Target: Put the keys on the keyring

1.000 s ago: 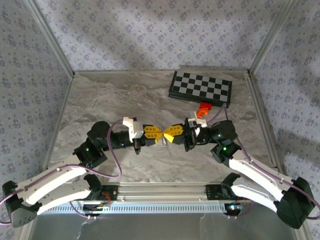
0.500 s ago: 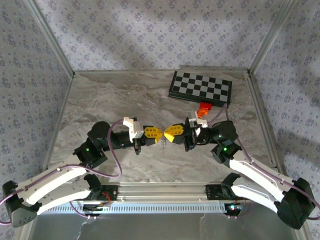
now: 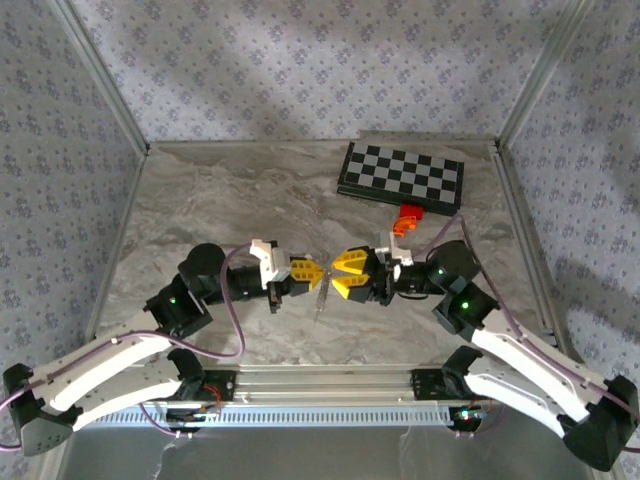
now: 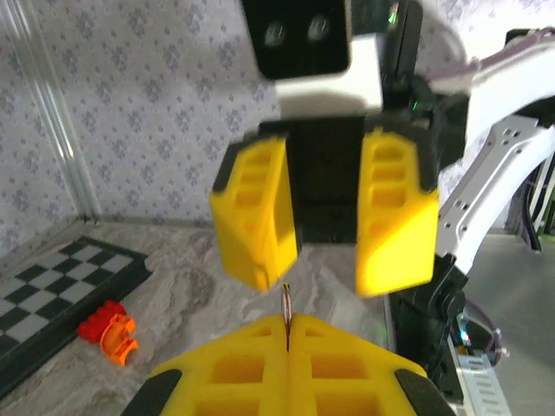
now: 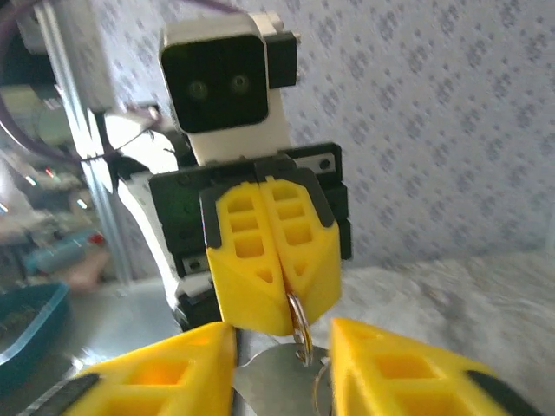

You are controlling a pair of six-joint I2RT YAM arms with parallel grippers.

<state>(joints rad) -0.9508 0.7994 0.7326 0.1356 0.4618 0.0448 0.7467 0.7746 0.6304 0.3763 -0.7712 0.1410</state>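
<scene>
At tabletop (image 3: 250,200) centre: left end effector (image 3: 316,272) was clamped shut on keyring (image 5: 297,316), ring dangling at 6 o'clock. Right end effector (image 3: 338,277) faced it from 3 o'clock, fingers parted.

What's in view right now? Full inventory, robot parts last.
keyring: one, pale metal, pinched by the left gripper, hanging down mid-table
metal piece: one, pale grey, just below the keyring, in front of the right gripper; looks like a key
orange block: one, orange, by the checkerboard's near edge
checkerboard: one, black and white, far right of the table
table: one, grey marble
left gripper: one, yellow fingers, shut on the keyring
right gripper: one, yellow fingers, open, facing the left gripper
</scene>
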